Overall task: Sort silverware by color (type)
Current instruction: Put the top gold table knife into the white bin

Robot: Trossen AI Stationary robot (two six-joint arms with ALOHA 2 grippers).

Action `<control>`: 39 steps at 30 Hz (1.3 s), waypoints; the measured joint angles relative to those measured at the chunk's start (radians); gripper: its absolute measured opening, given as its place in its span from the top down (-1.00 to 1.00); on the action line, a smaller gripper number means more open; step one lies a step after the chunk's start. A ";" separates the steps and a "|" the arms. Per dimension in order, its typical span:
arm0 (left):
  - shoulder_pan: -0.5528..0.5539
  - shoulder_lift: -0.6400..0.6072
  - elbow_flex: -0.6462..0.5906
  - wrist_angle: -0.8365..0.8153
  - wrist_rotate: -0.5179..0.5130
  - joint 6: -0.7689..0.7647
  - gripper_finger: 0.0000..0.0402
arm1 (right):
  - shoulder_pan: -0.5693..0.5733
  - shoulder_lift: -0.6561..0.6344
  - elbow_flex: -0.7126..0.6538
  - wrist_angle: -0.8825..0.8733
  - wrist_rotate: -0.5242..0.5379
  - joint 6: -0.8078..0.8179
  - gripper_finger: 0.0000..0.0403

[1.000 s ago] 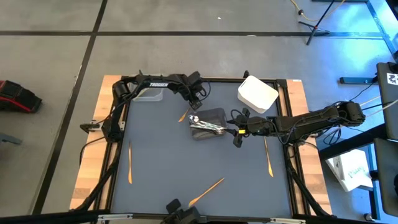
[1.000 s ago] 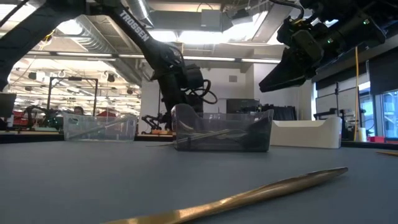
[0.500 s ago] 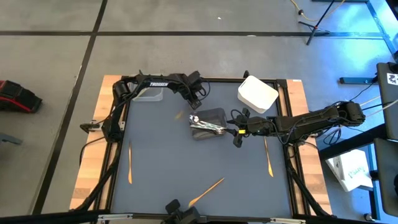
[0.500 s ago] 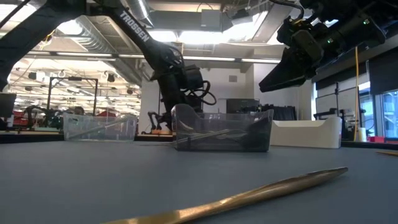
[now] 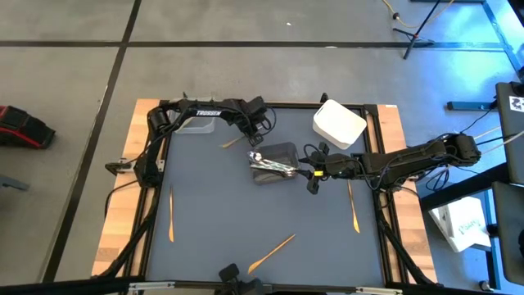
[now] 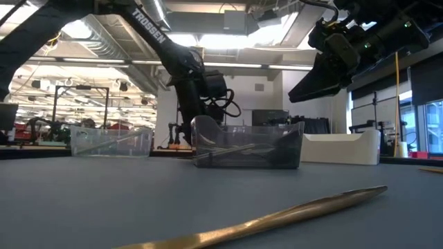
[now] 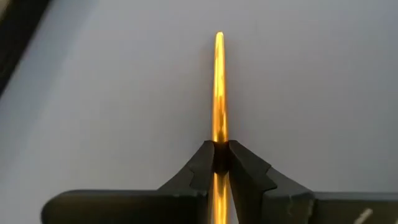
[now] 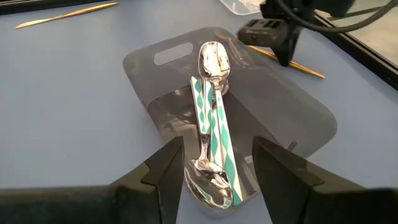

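The gold utensil is pinched between the left tool's fingers, near the clear tub at the table's far side. Silver spoons lie in the grey tub. The right tool hangs over that tub, fingers spread, holding nothing.

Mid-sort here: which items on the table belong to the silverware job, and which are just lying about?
Job:
- gold utensil gripped by left gripper
- three loose gold utensils
- silver spoons in grey tub, under open right gripper
- clear tub
- white tub

Lying about:
- red object on the floor
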 joint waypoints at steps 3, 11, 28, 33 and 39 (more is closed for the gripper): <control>-0.024 -0.043 -0.005 -0.016 -0.044 0.031 0.85 | 0.000 0.000 0.000 0.000 0.000 0.000 0.11; -0.108 -0.234 0.000 -0.063 -0.165 0.077 0.84 | 0.000 0.000 0.000 0.011 0.000 0.000 0.11; -0.522 -0.663 -0.436 0.617 -0.100 0.136 0.86 | 0.000 0.003 0.000 0.267 -0.011 0.003 0.11; -0.617 -0.682 -0.558 0.841 -0.104 0.135 0.85 | 0.000 0.071 0.000 0.442 -0.092 -0.046 0.10; -0.678 -0.675 -0.628 1.054 -0.107 0.136 0.84 | 0.001 0.244 0.000 0.769 -0.256 -0.076 -0.17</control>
